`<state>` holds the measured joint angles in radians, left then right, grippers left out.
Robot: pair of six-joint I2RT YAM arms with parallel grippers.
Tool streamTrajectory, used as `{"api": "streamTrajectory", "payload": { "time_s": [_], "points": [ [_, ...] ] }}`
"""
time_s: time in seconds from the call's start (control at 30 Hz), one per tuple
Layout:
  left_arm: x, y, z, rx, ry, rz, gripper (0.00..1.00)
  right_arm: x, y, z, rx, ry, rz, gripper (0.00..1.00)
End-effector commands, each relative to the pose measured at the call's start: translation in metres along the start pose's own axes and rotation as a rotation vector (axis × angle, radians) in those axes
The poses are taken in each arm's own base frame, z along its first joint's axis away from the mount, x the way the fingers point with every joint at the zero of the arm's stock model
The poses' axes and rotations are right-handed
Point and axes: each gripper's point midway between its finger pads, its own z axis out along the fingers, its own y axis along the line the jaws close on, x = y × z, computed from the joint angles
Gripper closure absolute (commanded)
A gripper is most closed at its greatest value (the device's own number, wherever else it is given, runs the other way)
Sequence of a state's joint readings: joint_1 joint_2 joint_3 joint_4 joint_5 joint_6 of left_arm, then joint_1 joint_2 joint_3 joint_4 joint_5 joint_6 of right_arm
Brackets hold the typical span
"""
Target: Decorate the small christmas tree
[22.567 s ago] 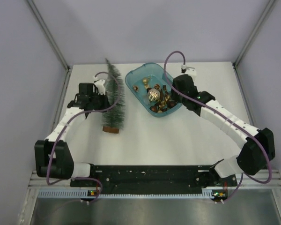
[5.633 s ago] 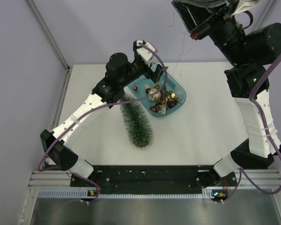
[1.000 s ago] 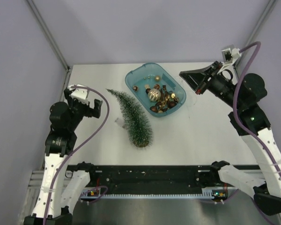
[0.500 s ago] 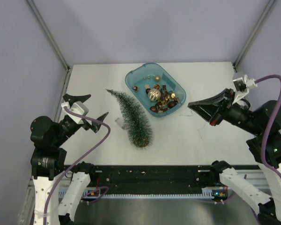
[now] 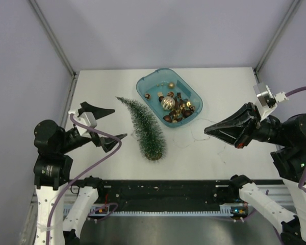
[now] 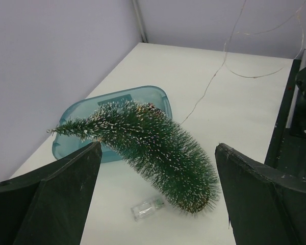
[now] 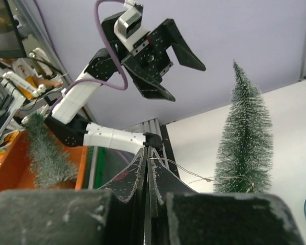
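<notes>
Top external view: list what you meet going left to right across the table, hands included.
left hand, open → small christmas tree, standing upright → teal tray of ornaments → right hand, shut on a thin wire

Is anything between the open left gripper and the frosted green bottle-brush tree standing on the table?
Only a small clear plastic piece lies beside the frosted green bottle-brush tree, on the side facing the left gripper; nothing else visible.

left hand (image 5: 117,122) aloft, fingers (image 5: 99,108) spread wide | right hand (image 5: 208,130) aloft, pointing left (fingers pressed together)
</notes>
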<state>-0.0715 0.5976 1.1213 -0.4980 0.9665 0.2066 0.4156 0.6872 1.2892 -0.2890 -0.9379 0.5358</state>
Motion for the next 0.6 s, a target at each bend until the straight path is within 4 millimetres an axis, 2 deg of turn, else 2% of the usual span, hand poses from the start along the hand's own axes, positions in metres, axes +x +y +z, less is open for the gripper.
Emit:
{"api": "streamTrajectory", "payload": {
  "time_s": [0.0,0.2,0.3,0.37,0.43,0.57],
  "points": [
    [-0.023,-0.010,0.003,0.087,-0.059,-0.004,0.01,-0.004,0.009,0.005,-0.099,0.002,0.001,1.00],
    [-0.027,-0.026,0.006,0.180,-0.084,-0.064,0.01,-0.005,0.006,0.010,-0.124,0.010,0.012,1.00],
    [-0.021,-0.036,0.011,0.236,-0.090,-0.080,0.01,-0.004,0.003,0.014,-0.141,0.013,0.024,1.00],
    [-0.020,-0.041,0.019,0.258,-0.092,-0.055,0.01,-0.003,0.001,0.017,-0.144,0.013,0.030,1.00],
    [-0.019,-0.055,0.029,0.318,-0.081,-0.001,0.01,-0.002,-0.001,0.021,-0.155,0.016,0.043,1.00],
    [-0.024,-0.064,0.054,0.373,-0.068,0.144,0.01,0.003,-0.002,0.038,-0.167,0.049,0.040,1.00]
  ]
}}
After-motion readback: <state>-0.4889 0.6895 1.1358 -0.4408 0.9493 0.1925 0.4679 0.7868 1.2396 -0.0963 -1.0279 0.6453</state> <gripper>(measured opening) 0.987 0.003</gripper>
